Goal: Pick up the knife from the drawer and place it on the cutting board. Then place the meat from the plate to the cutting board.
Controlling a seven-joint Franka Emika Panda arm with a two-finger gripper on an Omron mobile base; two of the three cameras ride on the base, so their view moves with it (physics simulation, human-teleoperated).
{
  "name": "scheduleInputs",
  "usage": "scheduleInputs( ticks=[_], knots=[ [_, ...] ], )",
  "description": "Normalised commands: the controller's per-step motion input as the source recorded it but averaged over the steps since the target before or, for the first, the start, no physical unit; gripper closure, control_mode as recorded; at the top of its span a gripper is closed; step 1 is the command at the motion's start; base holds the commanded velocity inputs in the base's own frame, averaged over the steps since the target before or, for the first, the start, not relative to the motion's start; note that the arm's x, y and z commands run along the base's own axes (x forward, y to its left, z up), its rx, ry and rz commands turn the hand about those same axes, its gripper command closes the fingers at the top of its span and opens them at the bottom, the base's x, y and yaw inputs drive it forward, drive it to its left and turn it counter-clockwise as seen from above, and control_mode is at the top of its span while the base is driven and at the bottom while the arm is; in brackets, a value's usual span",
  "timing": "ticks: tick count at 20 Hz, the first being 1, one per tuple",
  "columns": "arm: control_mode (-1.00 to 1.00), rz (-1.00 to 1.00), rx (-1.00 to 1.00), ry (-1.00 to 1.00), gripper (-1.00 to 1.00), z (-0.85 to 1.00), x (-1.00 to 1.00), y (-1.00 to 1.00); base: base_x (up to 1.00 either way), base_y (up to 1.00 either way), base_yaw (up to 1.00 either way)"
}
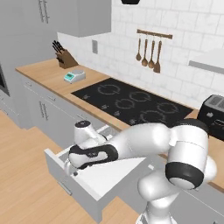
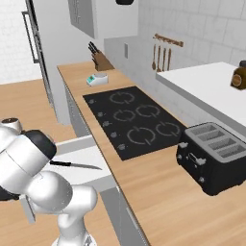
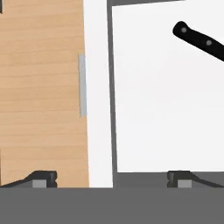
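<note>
Your gripper [image 3: 111, 178] hangs over the open drawer [image 3: 166, 109], jaws spread wide and holding nothing; its two dark fingertips [image 3: 43, 178] stand at the bottom of the hand view, one over the floor side of the drawer front, the other over the drawer's inside.

The knife [image 2: 74, 165] lies flat on the drawer's white bottom. In the hand view its black handle [image 3: 201, 41] enters at the upper right, well apart from your fingertips, with two pale rivets showing; the blade runs out of frame there. In the right base view you see the whole knife at centre left: dark handle toward the arm, narrow grey blade pointing to the right.

Judgement on handling: the knife is rigid, slim and light. The blade is likely smooth and thin, offering little to pinch and liable to slip, so take hold across the handle near its middle, jaws closing on its narrow edges. Because it lies flat on a hard smooth surface, your fingertips must come down very close to the drawer bottom.

The drawer is a shallow white box with a light grey front and a thin bar handle [image 3: 81, 85]. The floor [image 3: 41, 87] is pale wood plank. The counter [image 1: 43, 72] is wood-toned, carrying a glossy black cooktop [image 1: 131, 103].
</note>
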Motion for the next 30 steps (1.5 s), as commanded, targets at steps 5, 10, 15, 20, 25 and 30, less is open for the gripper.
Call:
scheduleInputs(
  ticks=[5, 10, 15, 20, 25, 30],
  knots=[
    [-1.0, 0.17, 0.0, 0.06, -1.0, 0.26, 0.12, -0.4, 0.0, 0.0, 0.0],
    [-1.0, 0.24, -0.01, 0.15, -1.0, 0.28, 0.2, -0.24, 0.0, 0.0, 0.0],
    [-1.0, 0.32, -0.08, -0.02, -1.0, 0.0, 0.5, -0.16, 0.0, 0.0, 0.0],
    [-1.0, 0.14, -0.09, -0.08, -1.0, -0.01, 0.45, -0.04, 0.0, 0.0, 0.0],
    [-1.0, 0.0, -0.03, 0.0, -1.0, -0.29, 0.49, -0.01, 0.0, 0.0, 0.0],
    [-1.0, 0.0, 0.0, -0.01, -1.0, -0.44, 0.41, -0.03, 0.0, 0.0, 0.0]
  ],
)
